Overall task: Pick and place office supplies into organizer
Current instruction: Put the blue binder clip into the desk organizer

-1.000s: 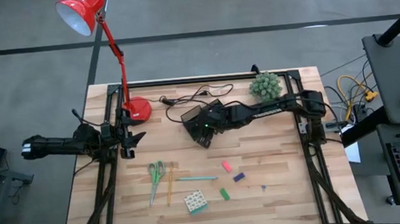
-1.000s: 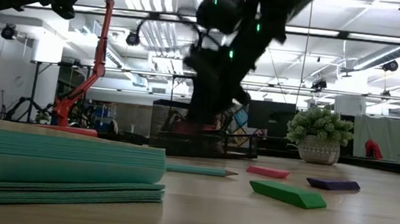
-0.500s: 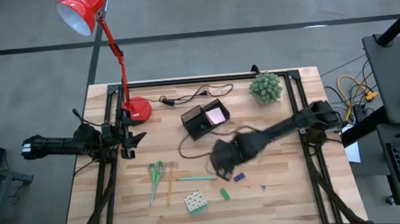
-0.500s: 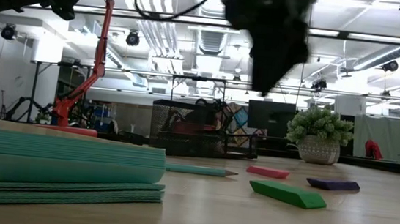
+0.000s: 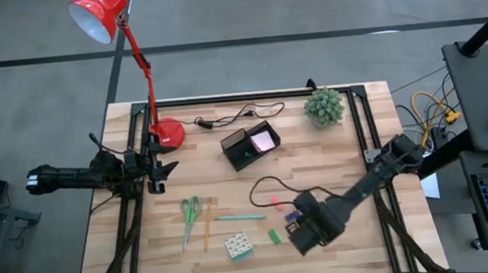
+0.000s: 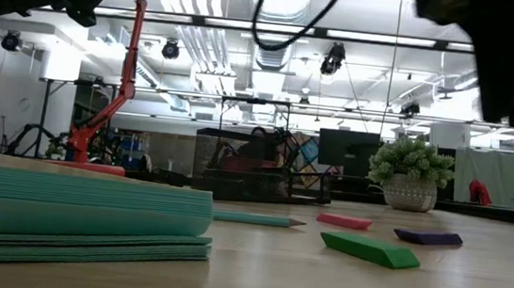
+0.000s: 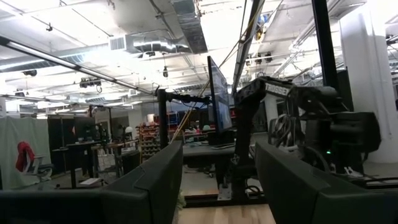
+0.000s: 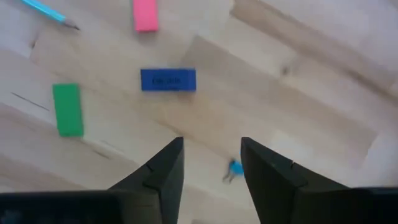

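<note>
The right gripper (image 8: 210,163) hangs open and empty over the erasers; the blue eraser (image 8: 168,80) lies just ahead of its fingertips, green (image 8: 67,109) and pink (image 8: 145,15) beyond. Centre the jaws across its short sides before lowering. The left gripper (image 5: 155,168) waits open, well apart

The right end effector (image 5: 302,234) is just beside the blue eraser (image 8: 168,80) in the high view.
</note>
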